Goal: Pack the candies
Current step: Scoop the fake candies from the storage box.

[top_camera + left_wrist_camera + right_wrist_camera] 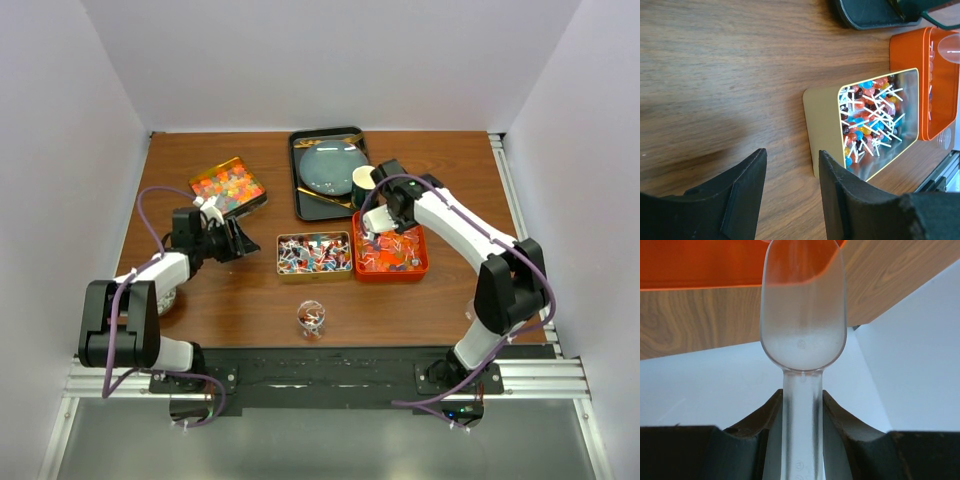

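Lollipops on white sticks fill a gold tin (281,254) at the table's middle, and more lie in the orange tray (421,262) beside it. Jelly beads (227,186) fill a second gold tin at the back left. My left gripper (236,240) is open and empty, just left of the middle tin; its wrist view shows the gripper (792,160) with the candies (870,120) ahead of it. My right gripper (377,222) is shut on a clear plastic scoop (804,305), whose bowl is empty, over the orange tray's (705,262) far edge.
A black tray (300,200) holding a blue-grey round plate (330,166) stands at the back. A green cup (362,183) stands by it, next to my right wrist. A small clear jar with candies in it (311,317) lies near the front edge.
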You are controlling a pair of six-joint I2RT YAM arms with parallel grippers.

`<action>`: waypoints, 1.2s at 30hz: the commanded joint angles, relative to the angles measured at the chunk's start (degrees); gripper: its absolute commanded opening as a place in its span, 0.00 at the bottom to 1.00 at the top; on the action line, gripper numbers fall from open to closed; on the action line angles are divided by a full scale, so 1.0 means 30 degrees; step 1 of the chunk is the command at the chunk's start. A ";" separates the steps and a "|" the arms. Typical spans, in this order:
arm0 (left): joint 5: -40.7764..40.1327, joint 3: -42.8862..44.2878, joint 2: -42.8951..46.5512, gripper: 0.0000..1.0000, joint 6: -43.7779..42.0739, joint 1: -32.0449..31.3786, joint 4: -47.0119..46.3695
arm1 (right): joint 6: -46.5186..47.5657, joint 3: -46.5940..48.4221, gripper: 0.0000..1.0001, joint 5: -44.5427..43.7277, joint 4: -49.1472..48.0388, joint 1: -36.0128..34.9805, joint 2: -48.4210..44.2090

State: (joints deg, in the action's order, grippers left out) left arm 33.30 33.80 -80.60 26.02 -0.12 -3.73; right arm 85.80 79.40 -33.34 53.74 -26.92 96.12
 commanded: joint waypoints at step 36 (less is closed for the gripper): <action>0.0091 -0.0691 0.1349 0.51 0.0526 0.0597 -0.1218 | -0.0271 -0.0450 0.00 -0.1864 0.1863 -0.3949 -0.0221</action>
State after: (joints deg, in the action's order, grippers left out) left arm 33.21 31.99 -77.65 27.07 1.13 -5.10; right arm 85.54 75.64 -39.33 54.74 -39.88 98.26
